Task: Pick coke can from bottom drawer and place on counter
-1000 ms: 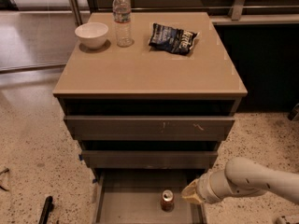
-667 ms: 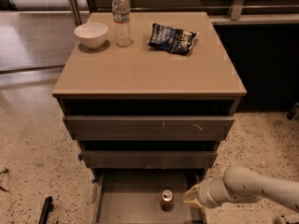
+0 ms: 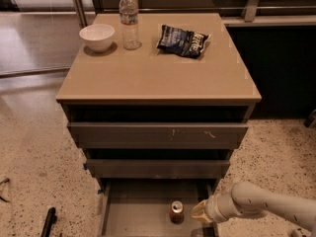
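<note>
Nearest to us, at the bottom edge of the view, the bottom drawer (image 3: 133, 216) stands pulled out, a shallow grey tray. The coke can (image 3: 176, 212) stands upright on its floor, right of centre. Just beside the can, on its right, is the gripper (image 3: 199, 213), a pale yellowish tip level with the can and apart from it. We cannot tell whether the gripper is open or closed. Behind it the cream arm (image 3: 269, 206) runs off to the lower right, crossing the drawer's right side.

On the speckled floor (image 3: 34, 157) to the left of the drawer lies a slim black object (image 3: 48, 222), cut off by the edge of the view.

Above the open tray sit two more drawer fronts, the middle drawer (image 3: 158, 168) and the wider top drawer (image 3: 158, 134), each with a dark gap above it. Both overhang the back of the bottom drawer.

Higher and farther, the tan counter (image 3: 158, 78) caps the cabinet. Its near half is bare. Along its far edge stand a white bowl (image 3: 97, 36) at the left, a clear water bottle (image 3: 130, 19) just beside it, and a dark chip bag (image 3: 182, 40) lying flat to the right.
</note>
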Robot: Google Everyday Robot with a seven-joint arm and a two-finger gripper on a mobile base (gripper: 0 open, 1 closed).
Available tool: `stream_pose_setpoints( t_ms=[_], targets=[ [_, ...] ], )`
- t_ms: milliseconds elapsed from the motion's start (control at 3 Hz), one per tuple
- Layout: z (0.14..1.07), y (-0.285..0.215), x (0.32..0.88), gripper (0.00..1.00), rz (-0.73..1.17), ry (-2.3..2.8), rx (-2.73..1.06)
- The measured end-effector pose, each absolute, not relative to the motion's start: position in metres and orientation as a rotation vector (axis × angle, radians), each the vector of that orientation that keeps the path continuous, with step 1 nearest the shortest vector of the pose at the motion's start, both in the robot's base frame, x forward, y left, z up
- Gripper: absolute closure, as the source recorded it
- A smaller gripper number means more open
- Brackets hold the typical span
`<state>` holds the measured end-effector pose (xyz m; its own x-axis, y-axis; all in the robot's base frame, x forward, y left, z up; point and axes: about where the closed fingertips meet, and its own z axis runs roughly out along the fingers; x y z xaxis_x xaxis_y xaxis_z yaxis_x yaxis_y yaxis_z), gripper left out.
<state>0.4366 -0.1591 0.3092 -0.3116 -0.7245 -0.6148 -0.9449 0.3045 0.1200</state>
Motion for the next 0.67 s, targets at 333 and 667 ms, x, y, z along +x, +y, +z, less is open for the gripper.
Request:
stream_pose_setpoints(
  t_ms=[333, 667],
  targets=[
    [0.301, -0.162, 0.438, 1.0, 0.631, 2.128, -1.488],
    [0.279, -0.16, 0.447, 0.73, 0.577, 2.091, -1.518]
  ],
)
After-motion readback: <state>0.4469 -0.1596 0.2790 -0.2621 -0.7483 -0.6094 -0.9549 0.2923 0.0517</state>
